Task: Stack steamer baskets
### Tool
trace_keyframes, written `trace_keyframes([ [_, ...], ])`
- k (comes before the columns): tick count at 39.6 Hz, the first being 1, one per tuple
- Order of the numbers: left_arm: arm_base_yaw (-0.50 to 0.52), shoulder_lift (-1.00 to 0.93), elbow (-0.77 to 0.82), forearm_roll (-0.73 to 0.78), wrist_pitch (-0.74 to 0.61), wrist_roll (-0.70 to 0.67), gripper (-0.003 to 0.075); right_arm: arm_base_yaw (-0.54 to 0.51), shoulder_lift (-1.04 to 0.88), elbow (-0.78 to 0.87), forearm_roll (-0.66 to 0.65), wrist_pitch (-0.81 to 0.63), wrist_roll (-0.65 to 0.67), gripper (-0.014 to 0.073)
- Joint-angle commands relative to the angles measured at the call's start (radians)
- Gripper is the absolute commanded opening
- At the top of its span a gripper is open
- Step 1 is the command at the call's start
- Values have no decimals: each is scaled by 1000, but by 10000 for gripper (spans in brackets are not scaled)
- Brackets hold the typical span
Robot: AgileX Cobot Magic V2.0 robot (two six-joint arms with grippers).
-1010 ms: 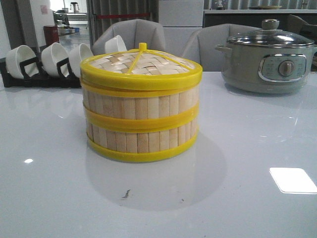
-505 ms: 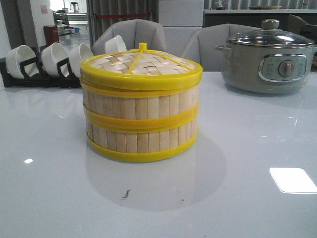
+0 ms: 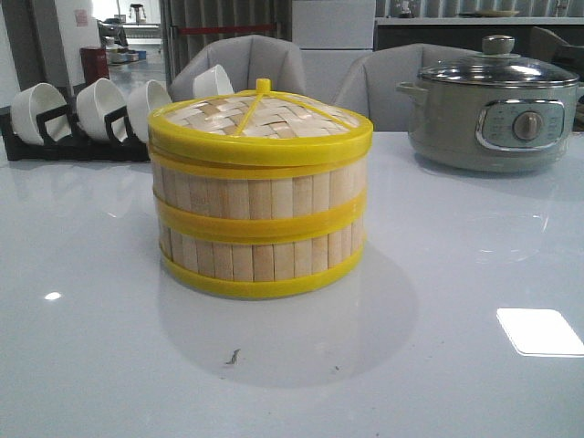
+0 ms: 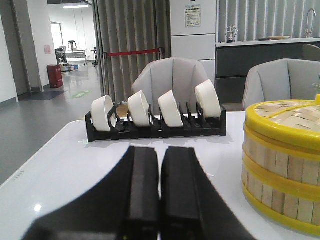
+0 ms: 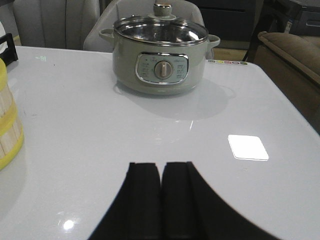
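Glossy white worktop (image 3: 438,274), grey chairs behind, kitchen-type room in bkgd. Steamer baskets (image 3: 260,219) sit centre of worktop as one column: two slat-walled tiers, yellow rims flush w/ each other, woven domed lid (image 3: 260,117) seated on top, its small knob upright. No tier looks offset or tilted in front view, so judged: stack is complete, lid closes it off; nothing loose left beside it. Placement mid-worktop keeps it well apart from the electric pot (image 3: 497,105) at back right and the bowl rack (image 3: 78,119) at back left, prob. so neither arm has to reach round clutter. Left tool (image 4: 160,195): fingers pressed together, no gap visible, nothing between them, clenched on air. It sits low over the worktop, stack off to its side, not touching; rack w/ four white bowls straight ahead of it. Right tool (image 5: 161,200): same state, fingers clenched tight w/ nothing held, hovering over bare worktop, pot ahead, edge of the stack just visible at the frame border. Neither arm shows in front view, so both are pulled back clear of the stack, which fits a rest pose. Bright window reflection (image 3: 540,330) on worktop near right side.
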Motion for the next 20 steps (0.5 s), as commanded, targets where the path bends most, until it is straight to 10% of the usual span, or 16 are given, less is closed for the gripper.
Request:
trace_keyframes([
  [1,0,-15,0,1,-92,0,94,-7,8,-31,-8,-85,-4,46],
  [20,0,-15,0,1,-92,0,94,-6,-130,79,23,-124,-3,46],
])
